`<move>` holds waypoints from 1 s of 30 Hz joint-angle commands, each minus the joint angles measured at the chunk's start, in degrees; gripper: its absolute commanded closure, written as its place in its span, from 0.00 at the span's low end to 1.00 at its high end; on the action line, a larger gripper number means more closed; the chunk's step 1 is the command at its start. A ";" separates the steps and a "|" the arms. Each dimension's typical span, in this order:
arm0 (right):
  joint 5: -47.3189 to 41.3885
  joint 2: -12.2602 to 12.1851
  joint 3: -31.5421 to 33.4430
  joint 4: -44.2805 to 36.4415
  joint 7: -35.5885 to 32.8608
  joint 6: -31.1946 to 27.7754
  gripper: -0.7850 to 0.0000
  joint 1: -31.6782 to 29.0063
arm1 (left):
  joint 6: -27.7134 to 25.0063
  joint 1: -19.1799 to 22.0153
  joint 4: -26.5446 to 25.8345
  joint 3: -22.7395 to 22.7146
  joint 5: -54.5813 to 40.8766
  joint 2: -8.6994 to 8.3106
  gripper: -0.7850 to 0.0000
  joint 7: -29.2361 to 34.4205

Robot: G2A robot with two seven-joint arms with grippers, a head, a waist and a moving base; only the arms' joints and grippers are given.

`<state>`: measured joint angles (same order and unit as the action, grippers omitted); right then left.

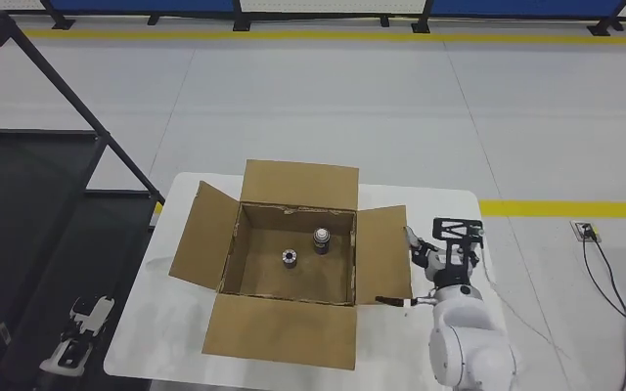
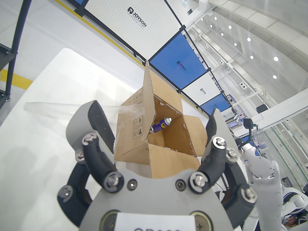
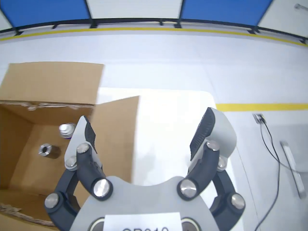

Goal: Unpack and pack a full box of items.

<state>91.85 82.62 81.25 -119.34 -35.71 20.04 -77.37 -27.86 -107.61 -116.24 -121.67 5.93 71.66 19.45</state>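
Note:
An open cardboard box stands in the middle of the white table, all flaps folded outward. On its floor stand a blue spray can and a short metal cylinder. My right gripper hovers over the table just right of the box's right flap. It is open and holds nothing, with the can and cylinder showing beside it. My left gripper is raised above table height off the table's left edge. It is open and empty, facing the box and the can.
A strip of clear tape sticks out from the box's left flap. A black metal frame stands to the left of the table. A cable lies on the floor at the right. Bare table runs along both sides of the box.

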 commanded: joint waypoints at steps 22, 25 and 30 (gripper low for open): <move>-16.82 -1.55 14.00 29.29 2.76 -13.43 0.88 5.94 | 0.00 0.00 0.00 0.00 0.00 0.00 0.00 0.00; -17.18 -1.67 13.83 29.10 2.95 -14.06 1.00 6.18 | 0.00 0.00 0.00 0.00 0.00 0.00 0.00 0.00; -17.94 -1.83 13.85 24.57 4.49 -14.56 1.00 4.78 | 0.00 0.00 0.00 0.00 0.00 0.00 0.00 0.00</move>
<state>74.04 80.79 95.15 -93.06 -31.96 5.28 -72.26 -27.86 -107.61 -116.24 -121.67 5.93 71.66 19.45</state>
